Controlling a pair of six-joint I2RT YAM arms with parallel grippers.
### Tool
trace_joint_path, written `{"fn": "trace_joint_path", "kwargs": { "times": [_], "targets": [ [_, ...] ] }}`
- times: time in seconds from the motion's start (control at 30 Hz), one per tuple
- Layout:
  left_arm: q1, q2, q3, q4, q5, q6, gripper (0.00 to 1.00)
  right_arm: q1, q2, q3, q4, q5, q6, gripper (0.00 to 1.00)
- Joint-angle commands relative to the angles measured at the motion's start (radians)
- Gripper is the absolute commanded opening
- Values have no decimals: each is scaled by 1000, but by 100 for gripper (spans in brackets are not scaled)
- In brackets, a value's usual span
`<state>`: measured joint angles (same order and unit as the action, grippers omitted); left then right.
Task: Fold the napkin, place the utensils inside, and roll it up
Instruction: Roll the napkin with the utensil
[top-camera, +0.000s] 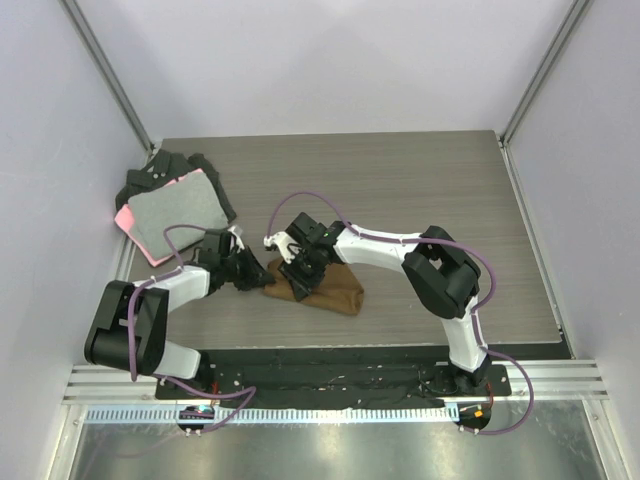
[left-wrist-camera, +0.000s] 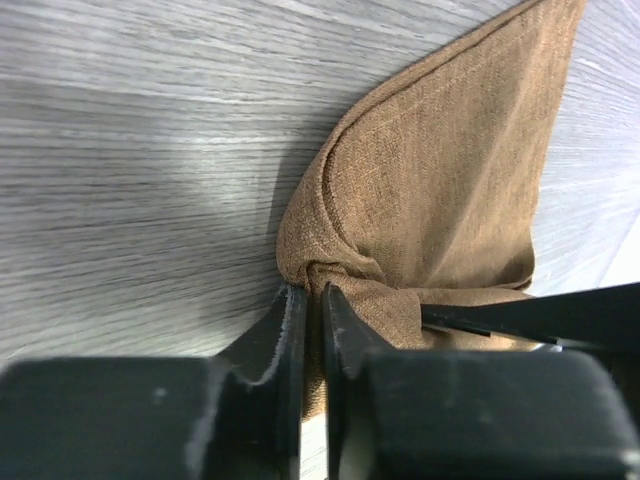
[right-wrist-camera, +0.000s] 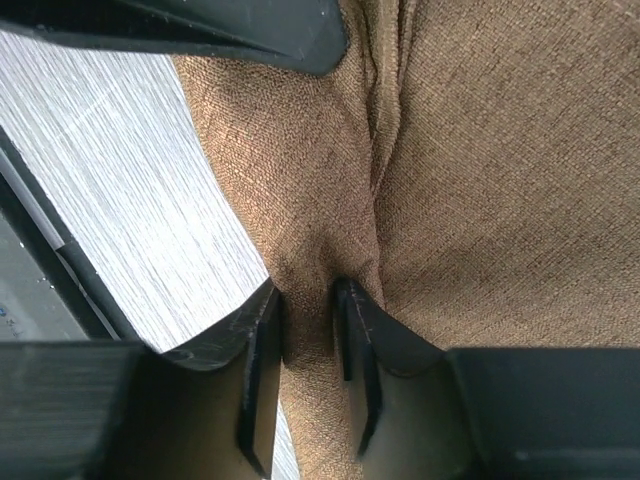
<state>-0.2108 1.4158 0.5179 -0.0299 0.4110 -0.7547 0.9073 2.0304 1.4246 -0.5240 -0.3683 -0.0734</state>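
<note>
Left gripper is shut tight on a bunched corner of the brown napkin, which spreads out ahead of its tips. Right gripper pinches a fold, with cloth ahead and beside it.

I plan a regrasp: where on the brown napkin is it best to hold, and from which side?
Probably a raised crease, not the flat cloth: the napkin lies bunched, so a ridge fits between two fingers. The left gripper pinches the gathered left end from the left, low; the right gripper pinches a crease from above.
</note>
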Motion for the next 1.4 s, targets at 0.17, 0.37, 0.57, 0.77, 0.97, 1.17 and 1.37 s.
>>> {"fn": "trace_joint_path", "kwargs": {
  "times": [0.17,0.37,0.57,0.77,0.97,1.17,1.37],
  "targets": [
    [1,34,-16,-14,55,3,0,7,-120,-25,-10,106,1,56],
    [-1,48,25,-73,38,34,0,131,-361,-286,277,405,-90,68],
    [-1,45,53,-96,23,38,0,139,-289,-263,260,407,-161,70],
    [-1,35,68,-116,14,51,0,139,-243,-271,305,385,-172,69],
    [1,37,80,-108,9,54,0,134,-168,-230,273,267,-161,64],
    [1,61,85,-21,41,49,0,108,-93,-187,168,203,-103,44],
    [2,34,108,-16,-17,55,49,36,-76,-173,65,17,6,27]
  ]
}}
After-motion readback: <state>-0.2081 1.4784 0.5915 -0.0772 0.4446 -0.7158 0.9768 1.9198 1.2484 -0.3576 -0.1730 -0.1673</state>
